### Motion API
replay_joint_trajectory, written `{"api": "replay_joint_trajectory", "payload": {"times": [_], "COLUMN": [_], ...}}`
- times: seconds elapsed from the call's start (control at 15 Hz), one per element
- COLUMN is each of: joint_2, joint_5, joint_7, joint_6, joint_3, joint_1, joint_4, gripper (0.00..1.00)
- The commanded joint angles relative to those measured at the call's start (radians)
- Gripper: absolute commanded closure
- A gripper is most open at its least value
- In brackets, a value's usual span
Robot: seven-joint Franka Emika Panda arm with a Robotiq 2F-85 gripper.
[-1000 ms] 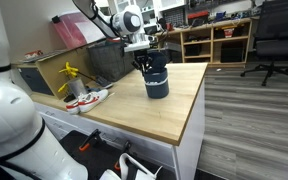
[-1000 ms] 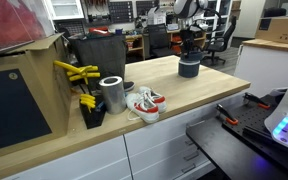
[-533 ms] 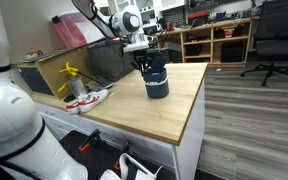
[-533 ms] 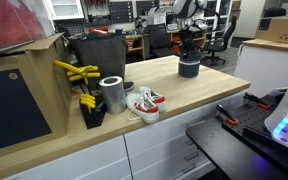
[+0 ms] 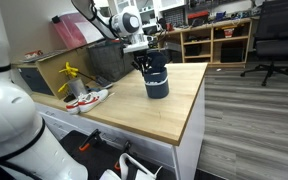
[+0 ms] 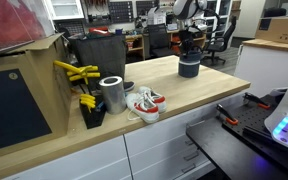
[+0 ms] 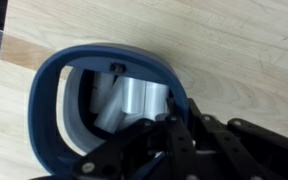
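Wrist view: upright dark-blue cup (image 7: 44, 110) holding several silvery cylinders (image 7: 134, 105), perhaps metal.

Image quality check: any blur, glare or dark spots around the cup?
Wrist view: soft all over, cup rim blurred, claw dark but its links and bolts visible, bright patch inside the cup. Both exterior views: fairly sharp but low-res, cup small, even room light, faint shadow on the table.

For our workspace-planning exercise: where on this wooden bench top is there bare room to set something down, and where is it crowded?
Free: the bench top between the blue tub, which the jaws grip at its rim, and the sneakers; also from the tub out to the far corner. Crowded: the end with sneakers, metal can and yellow clamps.
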Motion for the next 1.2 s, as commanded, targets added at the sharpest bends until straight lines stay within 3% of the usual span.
{"api": "replay_joint_trajectory", "payload": {"times": [0.0, 1.13], "joint_2": [-0.015, 0.011], "joint_5": [-0.032, -0.038], "joint_7": [0.044, 0.085], "joint_6": [0.030, 0.055], "joint_3": [-0.009, -0.007], "joint_1": [0.012, 0.029], "joint_4": [-0.030, -0.023], "gripper": [0.97, 0.97]}}
